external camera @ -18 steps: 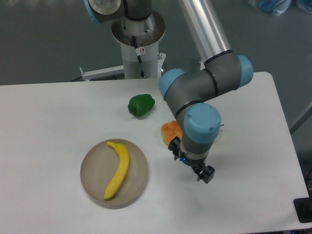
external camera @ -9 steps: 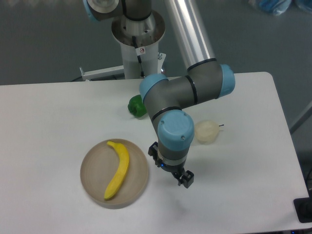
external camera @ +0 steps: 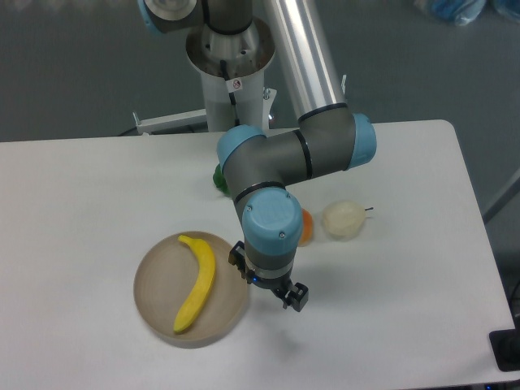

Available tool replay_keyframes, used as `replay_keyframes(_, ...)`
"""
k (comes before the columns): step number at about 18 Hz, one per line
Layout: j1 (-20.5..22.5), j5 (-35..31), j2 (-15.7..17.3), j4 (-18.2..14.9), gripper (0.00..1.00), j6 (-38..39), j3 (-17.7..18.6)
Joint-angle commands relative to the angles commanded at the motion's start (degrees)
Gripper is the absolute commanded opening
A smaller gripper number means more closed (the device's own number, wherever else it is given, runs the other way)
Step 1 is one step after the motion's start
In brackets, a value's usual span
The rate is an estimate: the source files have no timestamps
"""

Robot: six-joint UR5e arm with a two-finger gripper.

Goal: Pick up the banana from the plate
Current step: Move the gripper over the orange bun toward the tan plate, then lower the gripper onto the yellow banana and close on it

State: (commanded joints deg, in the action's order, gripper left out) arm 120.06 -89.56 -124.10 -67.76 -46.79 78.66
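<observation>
The bright-yellow banana (external camera: 197,282) lies curved on the round beige-tan plate (external camera: 153,305) at the front left of the white table. My gripper (external camera: 268,288) hangs below the blue wrist, just past the plate's right rim and right of the banana, not touching it. Its fingers show below the wrist, spread wide open. Nothing shows between them.
A pale cream round fruit (external camera: 343,219) sits right of the arm. An orange-coloured fruit (external camera: 305,227) peeks out beside the wrist. A green pepper (external camera: 218,176) is mostly hidden behind the elbow. The robot base (external camera: 230,73) stands at the back.
The arm has moved a little to the left, bringing the gripper closer to the plate's right rim. The banana and plate have not moved.
</observation>
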Motion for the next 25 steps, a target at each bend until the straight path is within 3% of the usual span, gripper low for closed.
replay_keyframes(16, -5.8, 2.5, -4.1, 0.9, 1.0, 20.8, -1.2)
replay_keyframes(25, -7.9, 2.6, -5.7, 1.7, 1.0, 20.8, -0.5)
